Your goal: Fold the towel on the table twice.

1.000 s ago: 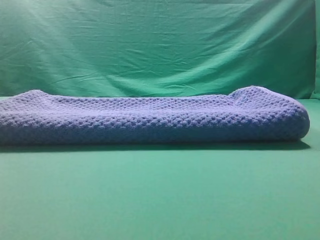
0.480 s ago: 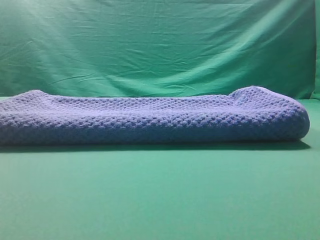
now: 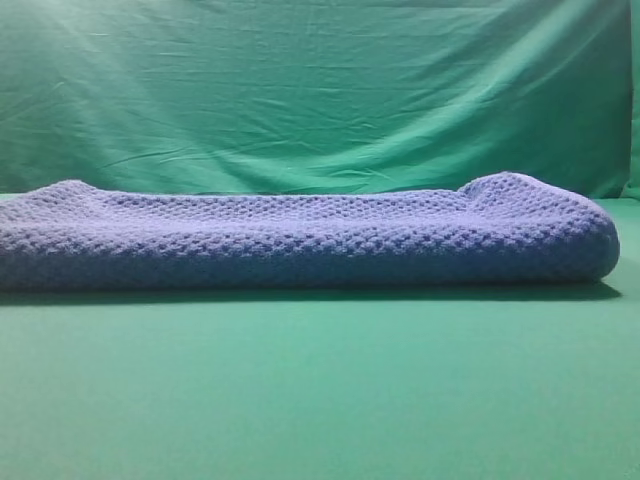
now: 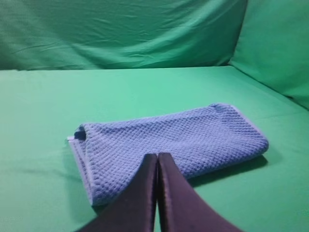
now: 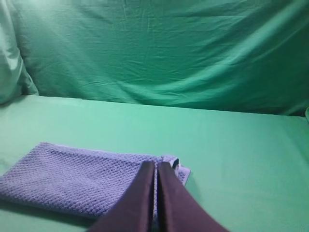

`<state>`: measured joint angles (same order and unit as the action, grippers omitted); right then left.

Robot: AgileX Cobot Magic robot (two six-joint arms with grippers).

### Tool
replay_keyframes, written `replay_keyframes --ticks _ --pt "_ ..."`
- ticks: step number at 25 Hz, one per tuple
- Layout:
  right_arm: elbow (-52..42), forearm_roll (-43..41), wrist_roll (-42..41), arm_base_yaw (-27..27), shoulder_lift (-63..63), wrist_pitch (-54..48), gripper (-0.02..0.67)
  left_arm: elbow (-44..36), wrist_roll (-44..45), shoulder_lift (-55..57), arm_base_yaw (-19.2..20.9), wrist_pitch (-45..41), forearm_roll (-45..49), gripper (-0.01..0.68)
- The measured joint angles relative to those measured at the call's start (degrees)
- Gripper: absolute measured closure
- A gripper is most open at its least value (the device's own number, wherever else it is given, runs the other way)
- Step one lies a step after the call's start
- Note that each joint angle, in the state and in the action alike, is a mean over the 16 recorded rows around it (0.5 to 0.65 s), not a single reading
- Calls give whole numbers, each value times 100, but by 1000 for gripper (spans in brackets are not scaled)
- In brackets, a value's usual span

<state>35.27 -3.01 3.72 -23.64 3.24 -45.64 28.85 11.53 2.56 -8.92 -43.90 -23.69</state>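
The blue-grey waffle-knit towel lies folded into a long thick band across the green table, its rounded end at the right. From the left wrist the towel shows as a folded rectangle, and my left gripper hangs above its near edge, fingers pressed together, holding nothing. The right wrist view shows the towel at lower left, with my right gripper shut and empty above its right end. Neither gripper appears in the exterior high view.
A wrinkled green backdrop curtain hangs behind the table. A green side panel rises at the right in the left wrist view. Bare green table cloth stretches to the right of the towel.
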Motion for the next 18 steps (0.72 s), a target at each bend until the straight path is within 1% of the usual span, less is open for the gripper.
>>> replay_keyframes --ticks 5,9,18 --pt "-141 94 -7 0 -167 42 649 -245 -551 -284 0 91 540 673" --pt "-370 106 -13 0 -212 219 649 -440 -826 -337 0 368 925 673" --pt "-1418 2 -26 0 -226 1369 649 -1216 -931 -338 0 1455 1597 673"
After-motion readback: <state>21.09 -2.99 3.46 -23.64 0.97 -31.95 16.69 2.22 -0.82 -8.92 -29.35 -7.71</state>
